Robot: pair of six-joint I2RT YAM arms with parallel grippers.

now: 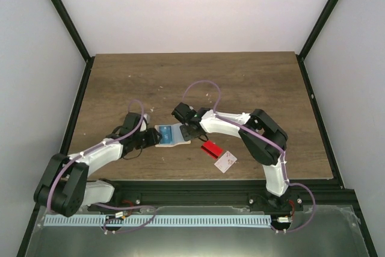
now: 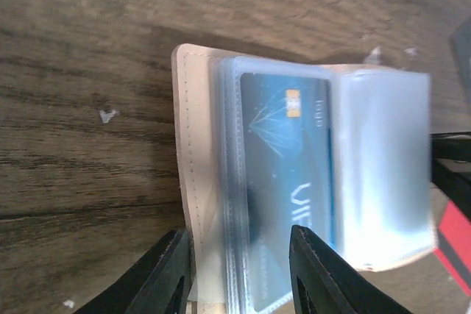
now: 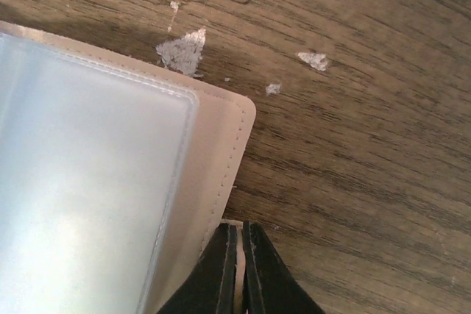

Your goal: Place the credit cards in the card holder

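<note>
The beige card holder (image 1: 171,135) lies open on the table. A blue card (image 2: 283,182) sits inside its clear plastic sleeves. My left gripper (image 1: 150,138) is open, its fingers (image 2: 171,273) straddling the holder's left half (image 2: 193,145) and the sleeve edges. My right gripper (image 1: 191,132) is shut on the holder's small beige tab (image 3: 237,255) at the right cover's edge (image 3: 221,145). A red card (image 1: 210,148) and a white card with red marks (image 1: 226,161) lie on the table to the right of the holder. The red card also shows in the left wrist view (image 2: 456,244).
The wooden table (image 1: 240,88) has small white flecks (image 3: 182,53) near the holder. A black frame rail (image 1: 210,186) runs along the near edge. The two arms meet over the holder at the table's front centre.
</note>
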